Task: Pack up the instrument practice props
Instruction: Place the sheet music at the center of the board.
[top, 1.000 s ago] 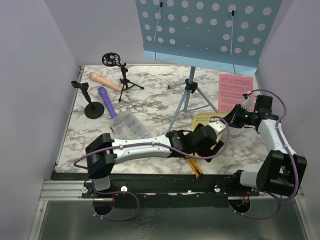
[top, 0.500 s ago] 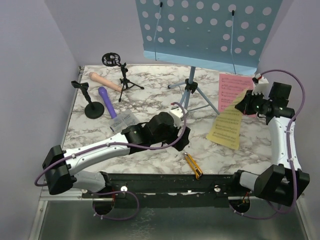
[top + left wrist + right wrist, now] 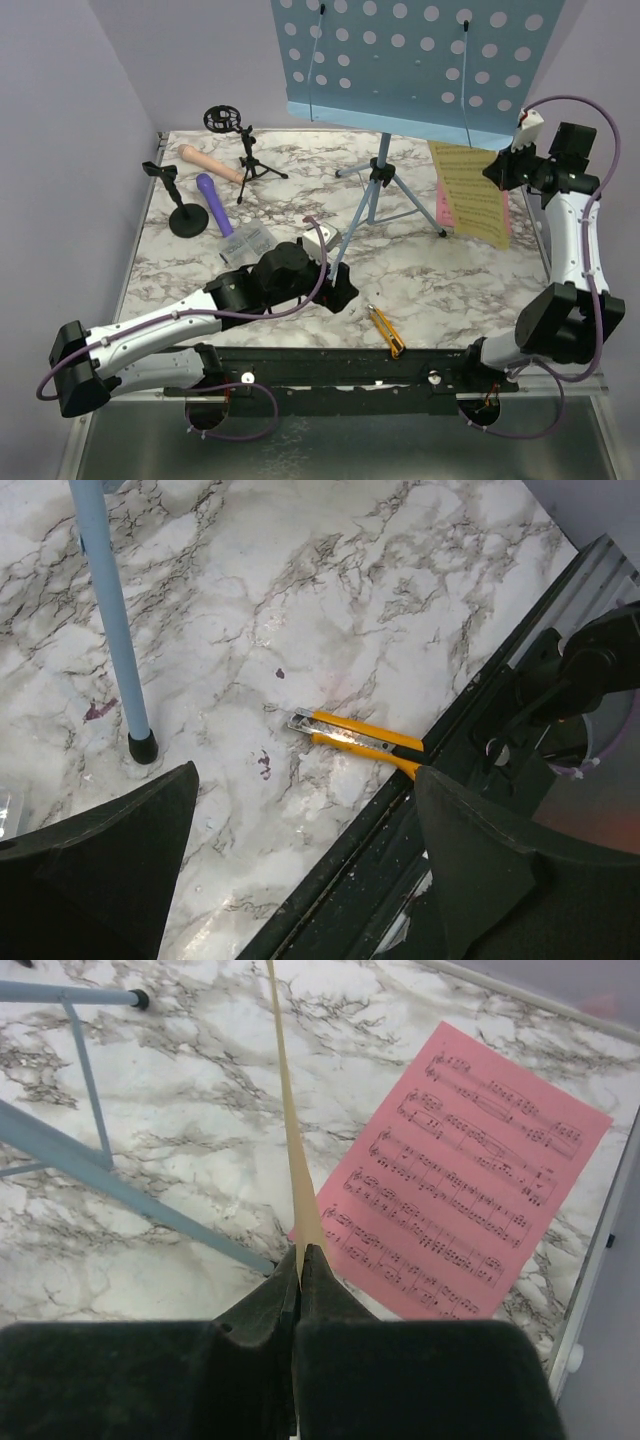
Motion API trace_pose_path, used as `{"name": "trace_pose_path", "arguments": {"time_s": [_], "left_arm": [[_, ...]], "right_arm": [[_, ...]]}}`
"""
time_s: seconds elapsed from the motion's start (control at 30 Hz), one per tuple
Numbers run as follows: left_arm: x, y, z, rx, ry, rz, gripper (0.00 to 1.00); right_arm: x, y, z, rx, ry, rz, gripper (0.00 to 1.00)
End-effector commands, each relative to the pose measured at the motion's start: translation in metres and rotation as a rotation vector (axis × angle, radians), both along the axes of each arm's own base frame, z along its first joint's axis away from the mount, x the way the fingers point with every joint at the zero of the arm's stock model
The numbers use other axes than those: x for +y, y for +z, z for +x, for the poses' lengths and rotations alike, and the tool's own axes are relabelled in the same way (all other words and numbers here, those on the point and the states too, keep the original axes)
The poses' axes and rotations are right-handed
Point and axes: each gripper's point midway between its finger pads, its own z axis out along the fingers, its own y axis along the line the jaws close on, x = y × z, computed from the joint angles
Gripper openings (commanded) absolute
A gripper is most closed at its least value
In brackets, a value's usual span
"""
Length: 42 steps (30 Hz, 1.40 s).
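My right gripper (image 3: 500, 168) is shut on the yellow sheet-music page (image 3: 472, 192) and holds it in the air above the pink page (image 3: 445, 205) at the back right. In the right wrist view the yellow page (image 3: 290, 1150) shows edge-on between the fingers, with the pink page (image 3: 465, 1210) flat on the table below. My left gripper (image 3: 340, 290) is open and empty above the table's front middle. The light-blue music rack (image 3: 410, 60) stands on tripod legs (image 3: 385, 200) at the back. The beige microphone (image 3: 208, 163), the purple microphone (image 3: 214, 203) and two black mic mounts (image 3: 180, 200) (image 3: 240, 145) are at the back left.
A yellow-and-black utility knife (image 3: 385, 331) lies near the front edge; it also shows in the left wrist view (image 3: 355, 742). A clear plastic box of small parts (image 3: 245, 243) sits partly behind my left arm. A tripod leg's foot (image 3: 143, 745) is near my left gripper. Purple walls enclose the table.
My right gripper has lifted the yellow page up and back, over the pink page. My left arm has drawn back to the left, uncovering the knife.
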Motion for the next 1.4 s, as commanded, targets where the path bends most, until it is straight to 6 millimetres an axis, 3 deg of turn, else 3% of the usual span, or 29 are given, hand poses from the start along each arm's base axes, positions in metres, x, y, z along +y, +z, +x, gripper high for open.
{"name": "trace_pose_path", "arguments": {"time_s": [0.0,0.13,0.37,0.8,1.07,1.17,1.3,1.37], "left_arm": [[0.012,0.010,-0.003,0.011,0.050,-0.089,0.90],[0.025,0.013,-0.008,0.005,0.077,-0.131,0.91],[0.036,0.021,-0.012,0.008,0.114,-0.243,0.97],[0.039,0.014,-0.014,0.033,0.133,-0.278,0.98],[0.044,0.017,-0.014,0.034,0.155,-0.303,0.99],[0.045,0.019,-0.014,0.033,0.158,-0.315,0.99],[0.043,0.023,-0.016,0.016,0.138,-0.342,0.99],[0.043,0.025,-0.016,0.000,0.125,-0.355,0.99]], "right_arm": [[-0.027,-0.033,0.036,0.059,-0.071,-0.013,0.00],[-0.054,-0.061,0.068,0.106,-0.162,-0.016,0.00],[-0.100,-0.093,0.120,0.143,-0.298,-0.093,0.00],[-0.116,-0.132,0.164,0.191,-0.324,-0.065,0.01],[-0.133,-0.161,0.178,0.227,-0.369,-0.104,0.08],[-0.136,-0.167,0.181,0.236,-0.383,-0.106,0.17],[-0.136,-0.169,0.180,0.240,-0.394,-0.102,0.53],[-0.134,-0.166,0.177,0.234,-0.393,-0.094,0.62]]}}
